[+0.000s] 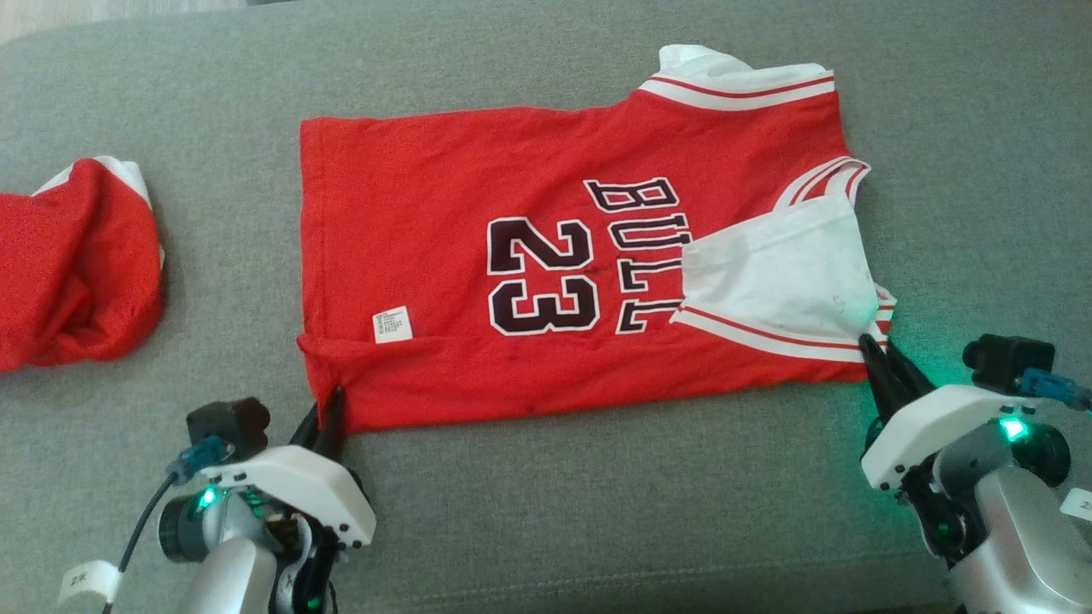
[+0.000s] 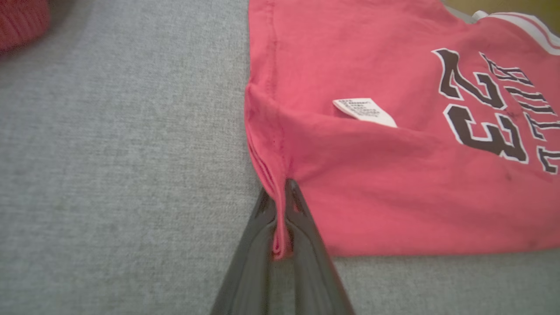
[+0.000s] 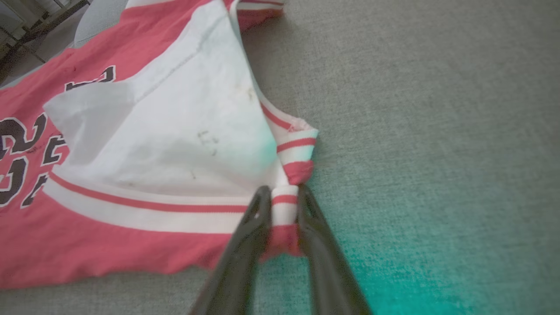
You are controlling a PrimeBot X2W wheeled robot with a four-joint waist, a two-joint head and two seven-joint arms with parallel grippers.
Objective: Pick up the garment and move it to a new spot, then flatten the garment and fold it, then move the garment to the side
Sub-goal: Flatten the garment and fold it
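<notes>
Left end effector (image 1: 331, 409) is clenched on the red jersey (image 1: 426, 222) at its near hem corner; my right end effector (image 1: 879, 356) pinches the striped shoulder strap. I see the jersey lying flat on the grey fabric surface (image 1: 597, 512), with another red garment (image 1: 77, 264) well apart beyond its hem.

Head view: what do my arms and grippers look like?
The left gripper and right gripper each have two long dark tapered fingers on a white housing with a green light. Each carries a black camera with a blue connector. Forearms are silver, each with a white tag.
</notes>
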